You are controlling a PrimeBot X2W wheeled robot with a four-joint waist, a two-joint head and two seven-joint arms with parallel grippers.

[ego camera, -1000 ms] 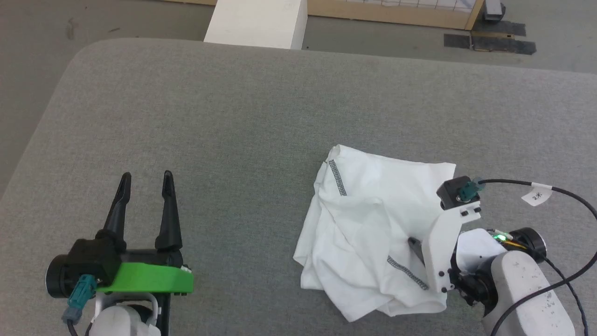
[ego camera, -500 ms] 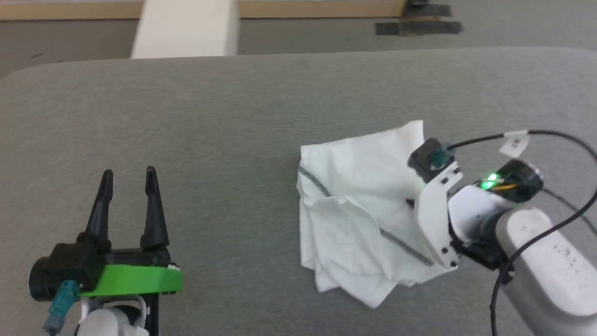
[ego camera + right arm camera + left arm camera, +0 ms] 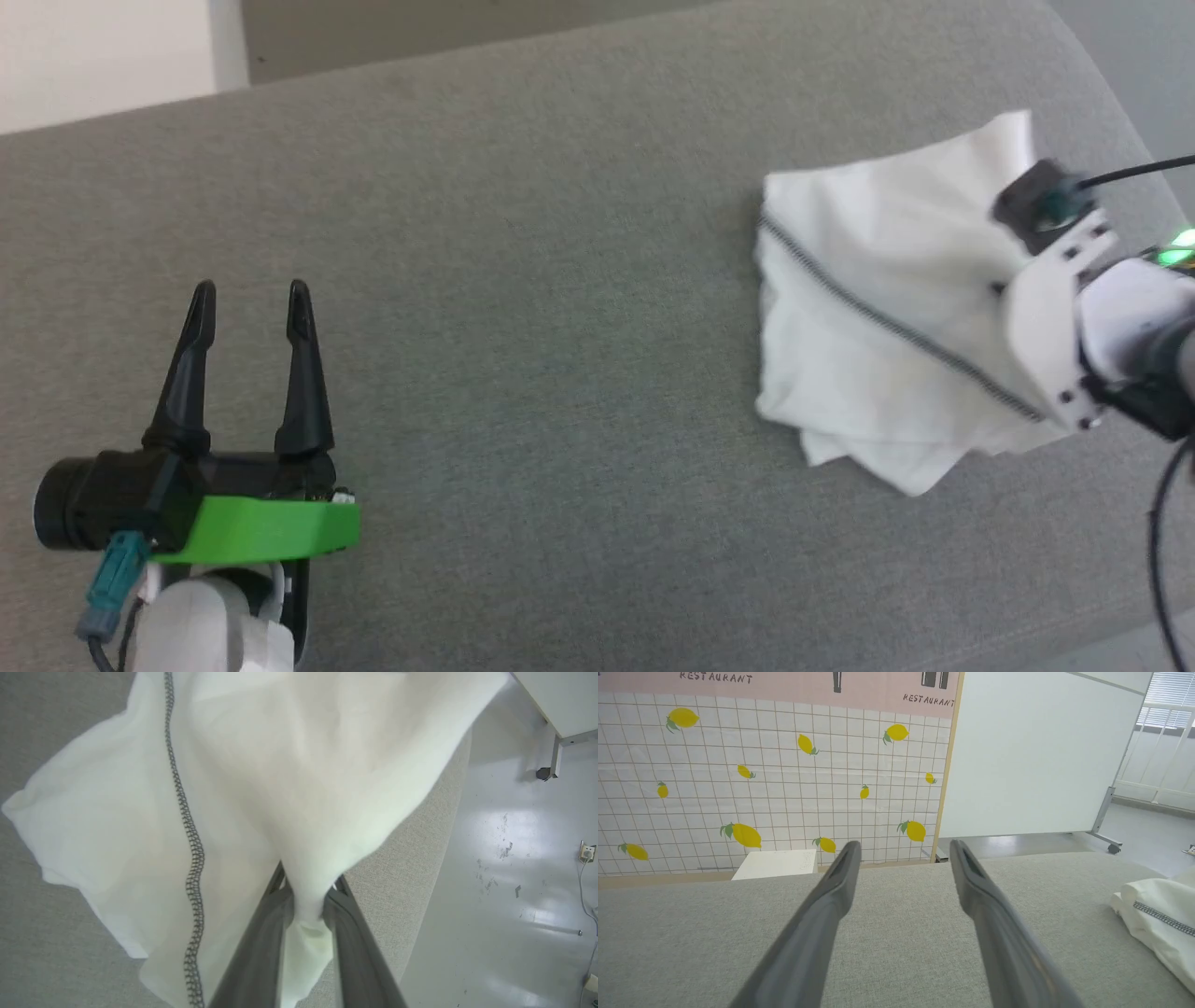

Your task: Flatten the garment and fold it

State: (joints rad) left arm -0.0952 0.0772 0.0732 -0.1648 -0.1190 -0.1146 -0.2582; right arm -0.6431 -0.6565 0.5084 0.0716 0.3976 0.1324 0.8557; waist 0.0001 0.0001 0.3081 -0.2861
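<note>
My left claw (image 3: pixel 247 294) hangs spread, idle above the grey fabric-covered tabletop (image 3: pixel 560 280). Farther right, my right claw (image 3: pixel 308 882) pinches a bunched fold of the white thin-fabric shirt with grey zigzag seams (image 3: pixel 868 243), crumpled by the tabletop's edge. One careless pull could drag it off!

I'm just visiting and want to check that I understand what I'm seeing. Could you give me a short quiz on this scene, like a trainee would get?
1. True or false: the left gripper is shut on the garment.
2. What does the right gripper pinch? A) nothing B) a fold of the garment C) a cup
3. Fill in: the garment lies on the grey table toward the robot's ____ side.
Key: 1 false, its jaws stand open over bare table; 2 B; 3 right.
</note>
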